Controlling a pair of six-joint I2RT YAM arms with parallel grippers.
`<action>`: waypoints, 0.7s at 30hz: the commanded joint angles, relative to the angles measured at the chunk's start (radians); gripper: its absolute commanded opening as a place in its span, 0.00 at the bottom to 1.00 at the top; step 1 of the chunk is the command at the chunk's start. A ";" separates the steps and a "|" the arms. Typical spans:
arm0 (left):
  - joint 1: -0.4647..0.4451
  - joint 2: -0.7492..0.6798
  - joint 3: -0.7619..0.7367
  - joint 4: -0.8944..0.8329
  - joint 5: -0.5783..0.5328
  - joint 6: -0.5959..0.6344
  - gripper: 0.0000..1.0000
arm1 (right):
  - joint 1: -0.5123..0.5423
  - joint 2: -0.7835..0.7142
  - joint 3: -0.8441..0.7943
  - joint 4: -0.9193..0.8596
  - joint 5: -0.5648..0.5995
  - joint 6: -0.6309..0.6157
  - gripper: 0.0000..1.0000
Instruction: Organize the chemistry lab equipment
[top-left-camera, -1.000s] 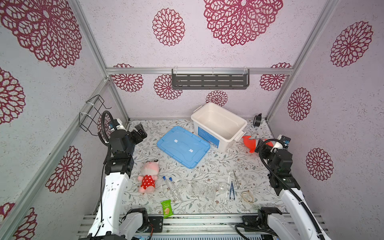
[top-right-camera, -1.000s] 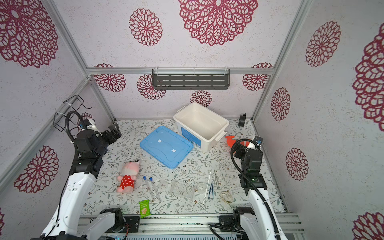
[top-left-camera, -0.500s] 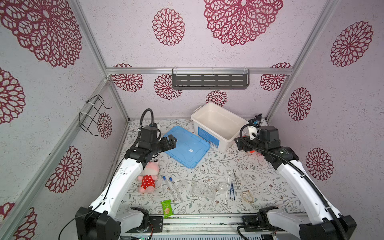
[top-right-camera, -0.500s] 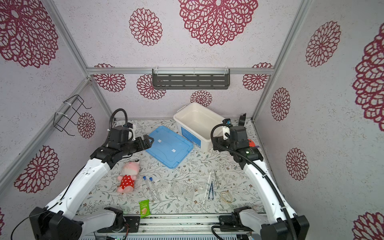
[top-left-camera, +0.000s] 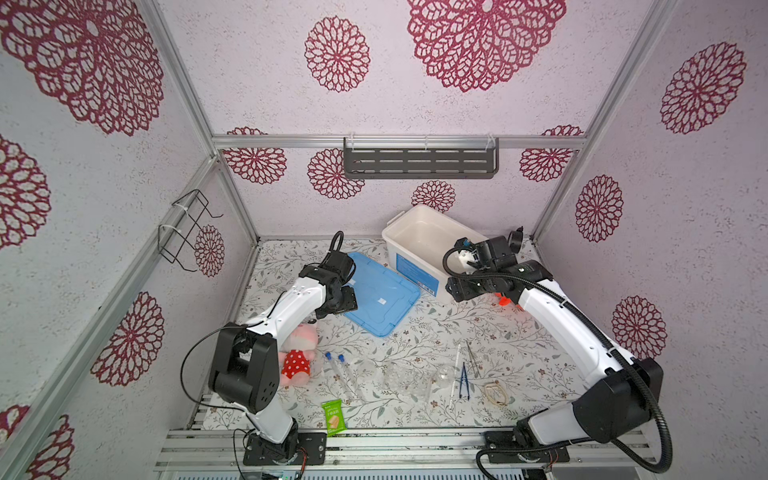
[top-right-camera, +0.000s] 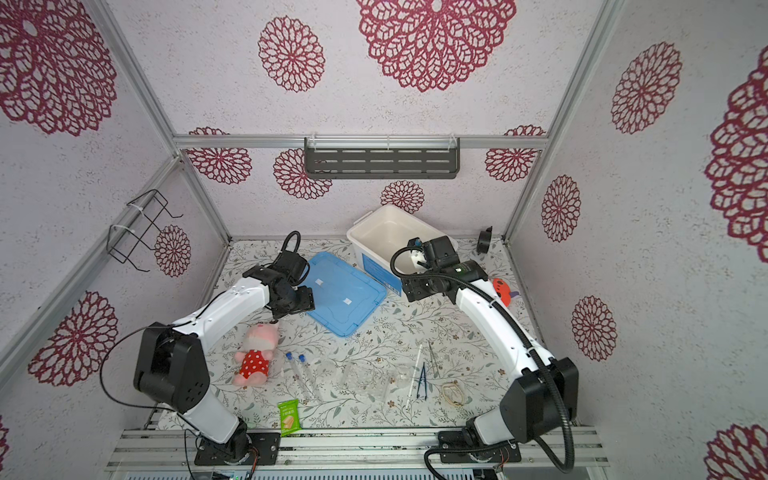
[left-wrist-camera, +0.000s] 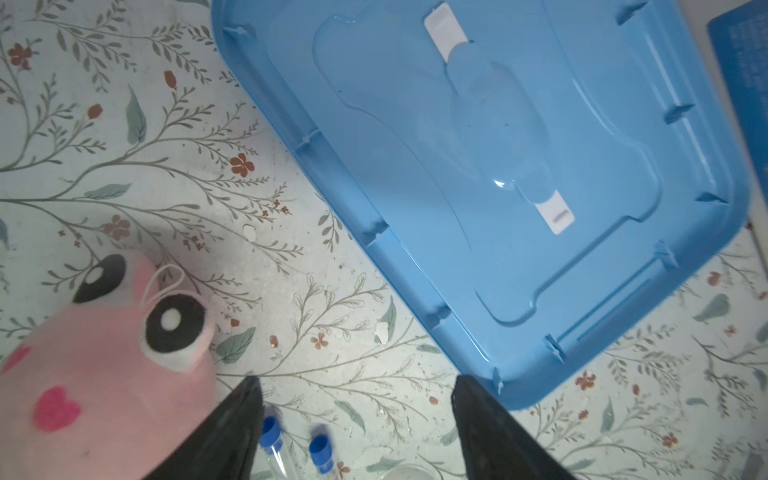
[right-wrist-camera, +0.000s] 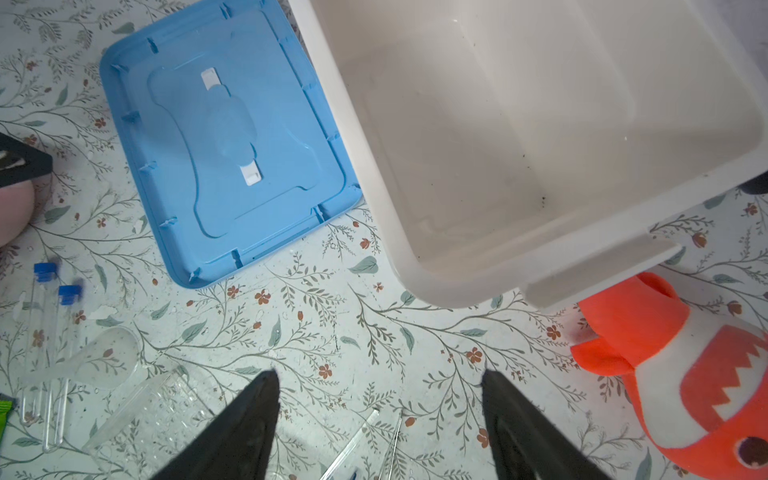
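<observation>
Along the front of the mat lie two clear tubes with blue caps (top-left-camera: 334, 365), clear flasks and beakers (top-left-camera: 407, 376), a thin clear rod (top-left-camera: 456, 374), dark blue tweezers (top-left-camera: 464, 380) and metal tweezers (top-left-camera: 473, 359). My left gripper (top-left-camera: 343, 301) hangs open at the blue lid's near left edge, behind the tubes (left-wrist-camera: 272, 432) and beside the pink plush. My right gripper (top-left-camera: 461, 286) hangs open by the white bin's front corner, above bare mat behind the rod and tweezers (right-wrist-camera: 395, 432). Neither gripper holds anything.
A white bin (top-left-camera: 419, 237) stands open at the back. Its blue lid (top-left-camera: 382, 299) lies flat to the left of it. A pink plush (top-left-camera: 297, 353), an orange plush (top-left-camera: 505, 300), a green packet (top-left-camera: 334, 415) and a beige loop (top-left-camera: 496, 392) also lie on the mat.
Both arms have swung in from the sides and come down over the mat. Both sets of jaws have narrowed a little. Nothing on the mat has moved.
</observation>
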 joint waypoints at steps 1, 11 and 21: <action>0.008 0.075 0.060 -0.035 -0.033 -0.046 0.71 | 0.000 0.065 0.088 -0.098 0.002 -0.021 0.77; 0.086 0.243 0.126 -0.013 -0.020 -0.116 0.60 | 0.002 0.128 0.119 -0.102 0.002 0.007 0.75; 0.127 0.367 0.145 0.074 -0.014 -0.127 0.50 | 0.011 0.147 0.125 -0.079 0.008 0.026 0.77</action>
